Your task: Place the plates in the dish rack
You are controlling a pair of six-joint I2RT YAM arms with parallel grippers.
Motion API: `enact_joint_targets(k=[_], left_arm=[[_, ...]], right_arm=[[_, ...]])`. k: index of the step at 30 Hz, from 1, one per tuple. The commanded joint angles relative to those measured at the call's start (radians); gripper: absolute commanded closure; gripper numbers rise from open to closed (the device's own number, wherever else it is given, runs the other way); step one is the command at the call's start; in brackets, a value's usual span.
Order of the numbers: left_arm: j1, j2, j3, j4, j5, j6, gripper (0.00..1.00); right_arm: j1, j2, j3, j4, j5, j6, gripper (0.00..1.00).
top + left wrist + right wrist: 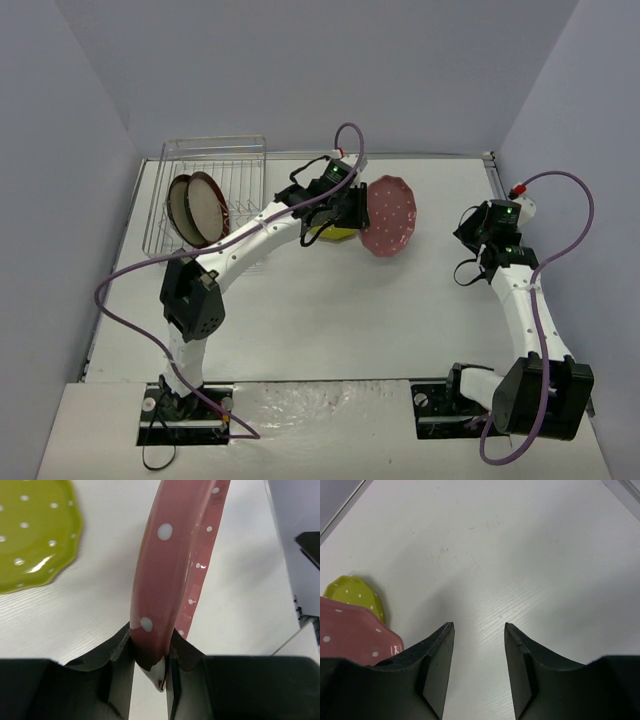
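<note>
My left gripper [352, 210] is shut on the rim of the pink scalloped plate [390, 215] with white dots and holds it tilted above the table; the left wrist view shows the plate [170, 565] edge-on between the jaws. The yellow-green dotted plate [333, 233] lies flat on the table under my left wrist, also in the left wrist view [30, 535] and the right wrist view [357, 597]. Two larger plates with dark red-brown rims [197, 208] stand upright in the silver wire dish rack [215, 160] at the back left. My right gripper [470, 232] is open and empty at the right.
The white table [330, 320] is boxed in by grey-blue walls at the back and both sides. A purple cable loops over each arm. The arm bases stand at the near edge.
</note>
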State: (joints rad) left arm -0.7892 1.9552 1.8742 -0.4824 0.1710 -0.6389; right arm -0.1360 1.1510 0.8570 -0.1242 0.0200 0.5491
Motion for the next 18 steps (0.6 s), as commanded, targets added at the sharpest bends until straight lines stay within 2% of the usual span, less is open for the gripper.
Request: enact_joint_targets(k=[1,11,18], left_arm=[[0.046,-0.164,0.110,-0.005,-0.103,0.056,1.00],[0.157,-0.261,0.151,-0.119,-0.169,0.087,1.00],[0.227,-0.288,0.239,-0.251,-0.298,0.130,1.00]], right_arm=[[0.003,-0.026,0.033,0.029,0.002,0.002,0.58],[0.004,-0.019,0.010,0.046,-0.009,0.002,0.55],[0.007,-0.010,-0.002,0.062,-0.026,0.006,0.55]])
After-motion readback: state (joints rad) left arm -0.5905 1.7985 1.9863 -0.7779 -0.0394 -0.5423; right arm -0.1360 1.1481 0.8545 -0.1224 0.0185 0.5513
